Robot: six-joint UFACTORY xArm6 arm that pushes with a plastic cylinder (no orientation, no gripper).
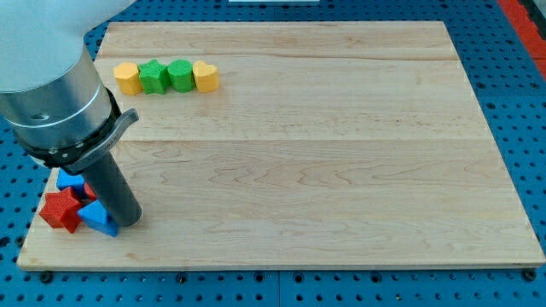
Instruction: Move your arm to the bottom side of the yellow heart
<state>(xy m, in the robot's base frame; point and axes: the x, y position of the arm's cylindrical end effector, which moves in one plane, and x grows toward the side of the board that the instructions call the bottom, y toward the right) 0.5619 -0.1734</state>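
The yellow heart (206, 76) sits near the view's top left, at the right end of a row of blocks. To its left stand a green block (180, 74), a green star-like block (153, 77) and a yellow hexagon (127, 78). My tip (128, 222) rests on the board at the view's bottom left, far below the yellow heart. It touches a blue block (100, 219) on its left. A red star (60, 210) lies left of that block, and another blue block (70, 181) lies just beyond, partly hidden by the rod.
The wooden board (341, 153) lies on a blue pegboard table (520, 68). The arm's grey body (55, 94) covers the board's left edge. A small piece of red block (87, 193) shows between the blue ones.
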